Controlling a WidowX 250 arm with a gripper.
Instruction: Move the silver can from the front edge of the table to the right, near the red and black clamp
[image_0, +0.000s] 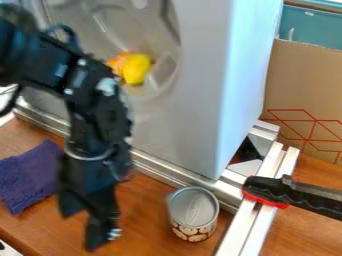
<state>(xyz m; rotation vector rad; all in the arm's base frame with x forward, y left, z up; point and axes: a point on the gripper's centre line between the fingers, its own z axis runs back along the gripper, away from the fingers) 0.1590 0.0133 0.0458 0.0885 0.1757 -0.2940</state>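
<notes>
A black gripper (100, 231) hangs over the brown counter (145, 220), near left; I cannot tell whether it is open or closed. To its right stands 1 upright can (193, 214): round, silvery-grey top, pale oval shapes on its dark lower side.
</notes>
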